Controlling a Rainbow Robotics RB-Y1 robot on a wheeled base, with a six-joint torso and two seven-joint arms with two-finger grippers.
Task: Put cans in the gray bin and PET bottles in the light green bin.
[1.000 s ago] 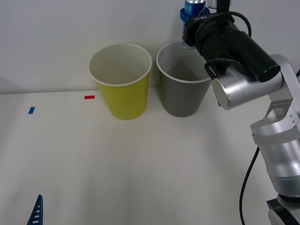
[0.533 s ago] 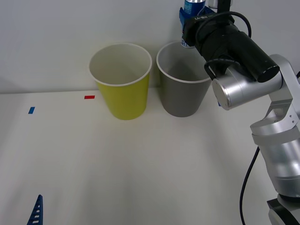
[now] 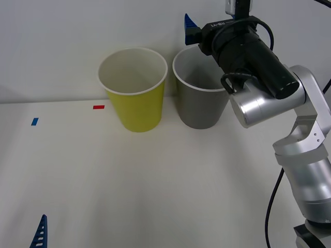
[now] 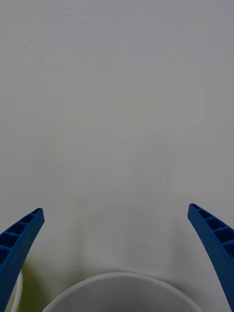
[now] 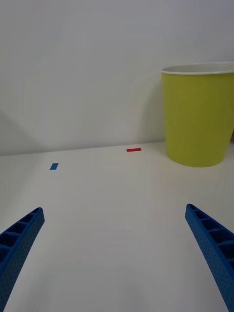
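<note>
White tabletop [image 3: 155, 181], tapered round gray bin [image 3: 200, 103]

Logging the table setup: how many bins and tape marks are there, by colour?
Light green bin: 1
Gray bin: 1
Red tape mark: 1
Blue tape mark: 1
Total: 4

We find almost no legible text. The black wrist housing [image 3: 243, 44] of the right arm carries small white lettering along its front edge, upside down, reading "RB-Y1". The red tape mark [image 3: 98, 107] and blue tape mark [image 3: 34, 121] on the table [image 3: 155, 181] bear no writing.
</note>
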